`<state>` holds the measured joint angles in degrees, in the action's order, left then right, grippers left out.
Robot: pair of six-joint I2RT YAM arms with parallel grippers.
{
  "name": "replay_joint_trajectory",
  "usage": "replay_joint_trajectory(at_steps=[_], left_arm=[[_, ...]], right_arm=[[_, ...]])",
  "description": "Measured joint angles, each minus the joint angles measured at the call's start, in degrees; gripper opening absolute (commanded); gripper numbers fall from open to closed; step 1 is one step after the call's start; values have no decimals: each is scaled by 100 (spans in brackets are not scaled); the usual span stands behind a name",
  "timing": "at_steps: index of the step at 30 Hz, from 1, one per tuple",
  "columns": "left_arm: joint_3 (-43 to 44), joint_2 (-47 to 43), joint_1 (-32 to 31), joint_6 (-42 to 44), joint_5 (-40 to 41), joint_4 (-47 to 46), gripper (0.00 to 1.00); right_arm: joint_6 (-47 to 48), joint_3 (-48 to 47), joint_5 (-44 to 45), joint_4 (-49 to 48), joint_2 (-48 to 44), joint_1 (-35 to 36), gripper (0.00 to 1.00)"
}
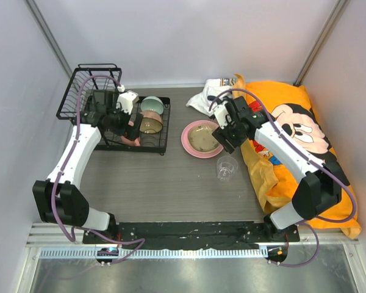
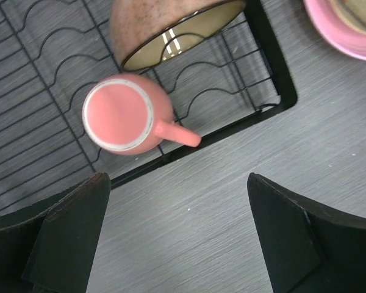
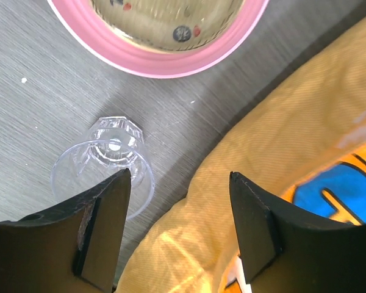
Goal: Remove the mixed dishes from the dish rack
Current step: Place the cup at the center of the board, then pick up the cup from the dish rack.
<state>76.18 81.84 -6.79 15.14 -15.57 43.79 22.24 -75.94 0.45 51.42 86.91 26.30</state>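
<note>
Above the front edge of the dish rack we are holding our left gripper spread and empty near the pink mug sitting on its wires. Our right gripper is hanging spread and empty near the clear glass cup on the table.

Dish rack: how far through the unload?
Done: pink plate with tan dish on it, and glass cup, sit on the table. In hand: nothing; left gripper open by pink mug, right gripper open. Left in the dish rack: mug, mint bowl, speckled bowl.
</note>
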Motion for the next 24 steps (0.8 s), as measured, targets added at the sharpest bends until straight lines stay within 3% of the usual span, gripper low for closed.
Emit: replay_joint_trajectory(at_steps=[10,24], left_arm=[[-459,-50,-382,-625,1191,-457,100],[-1121,564,-544,-1484,1510,-1082,99]], right_arm=[[-17,-166,26,13,-219,2,70],[-39,-144,24,33,-378,13,70]])
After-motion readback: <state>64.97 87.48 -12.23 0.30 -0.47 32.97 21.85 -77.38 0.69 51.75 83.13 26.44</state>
